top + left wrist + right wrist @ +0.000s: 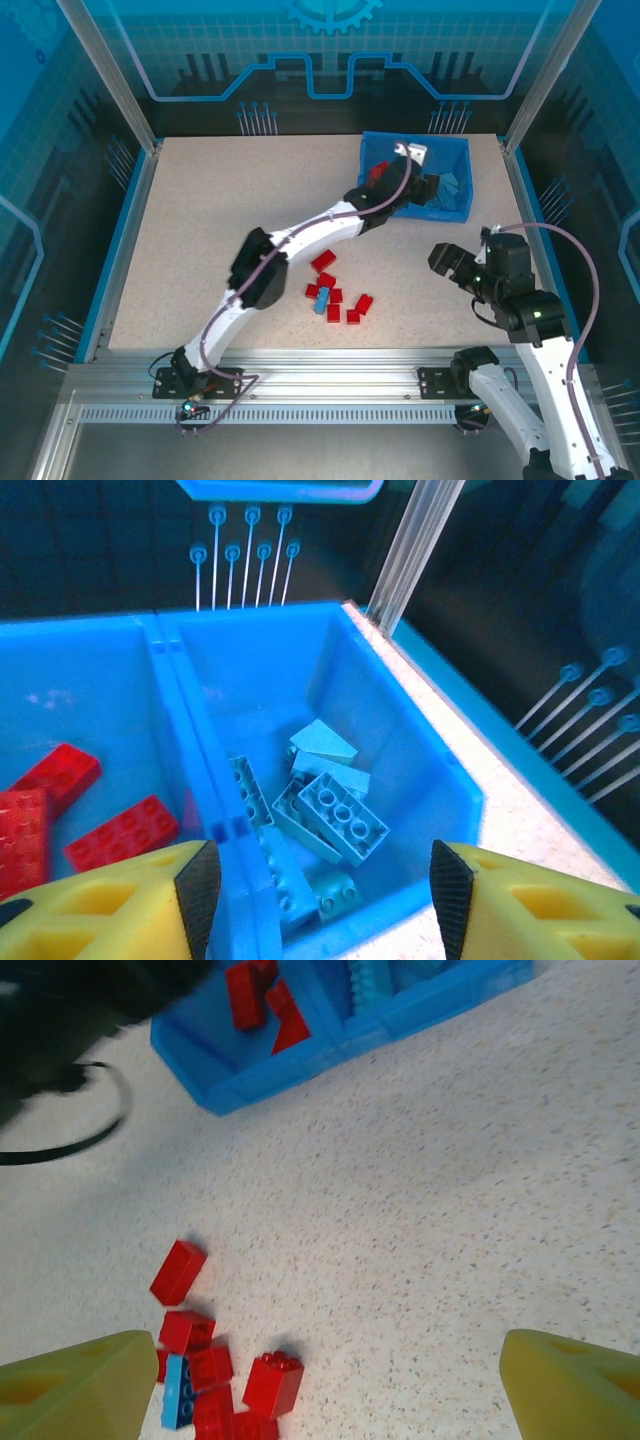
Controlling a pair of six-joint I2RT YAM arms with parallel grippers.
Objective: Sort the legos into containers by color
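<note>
- The left gripper hangs over the blue bin at the far right of the table; its yellow fingers stand partly apart, with nothing between them
- In the left wrist view the gap between the jaws lies mostly over the right compartment, with the left finger over the central wall
- The right compartment holds a loose heap of light blue bricks, some flat, some tilted against each other; one has a sloped face
- The left compartment holds red bricks lying flat on its floor; at least three can be counted
- The right gripper is over bare table to the right of the loose pile and nearer than the bin; its jaws are spread wide and hold nothing
- About seven loose red bricks lie in a small cluster near the middle of the table, well apart from the bin; several touch, and one sits a little beyond the rest
- A single blue brick lies within that cluster, pressed against red neighbours
</note>
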